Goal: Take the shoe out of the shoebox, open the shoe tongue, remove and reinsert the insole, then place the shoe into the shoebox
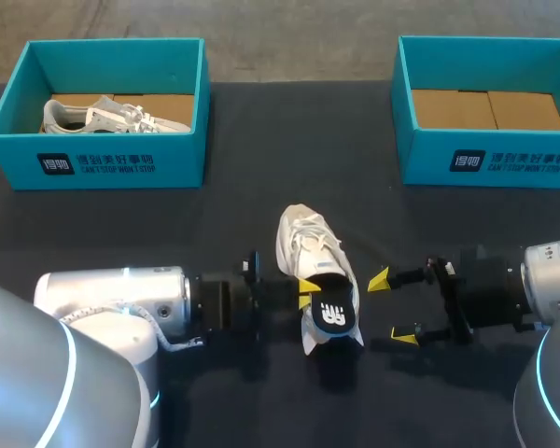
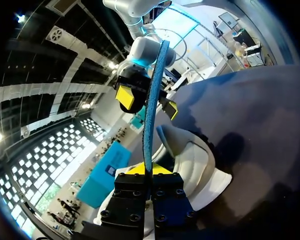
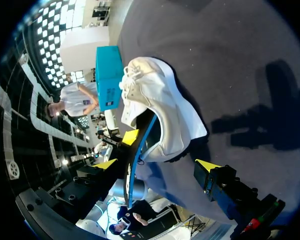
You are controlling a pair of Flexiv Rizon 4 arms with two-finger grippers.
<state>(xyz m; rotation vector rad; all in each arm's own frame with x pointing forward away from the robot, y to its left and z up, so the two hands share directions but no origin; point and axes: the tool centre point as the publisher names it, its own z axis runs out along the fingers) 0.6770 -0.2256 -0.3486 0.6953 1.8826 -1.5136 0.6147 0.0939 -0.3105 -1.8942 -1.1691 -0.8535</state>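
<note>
Shoe (image 1: 308, 245) out on the counter (image 1: 149, 233), insole (image 1: 332, 317) looks pulled, clamped in my left hand (image 1: 307, 292) at the heel, right hand (image 1: 392, 308) spread apart alongside -- reinsert and boxing not yet done.

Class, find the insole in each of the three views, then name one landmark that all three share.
Head view: the insole lies at the heel end of the white shoe, held by the left gripper.
Left wrist view: a blue strip seen edge-on, rising from the left gripper.
Right wrist view: a curved blue strip seen edge-on, beside the white shoe.
Shared landmark: the white shoe.
</note>
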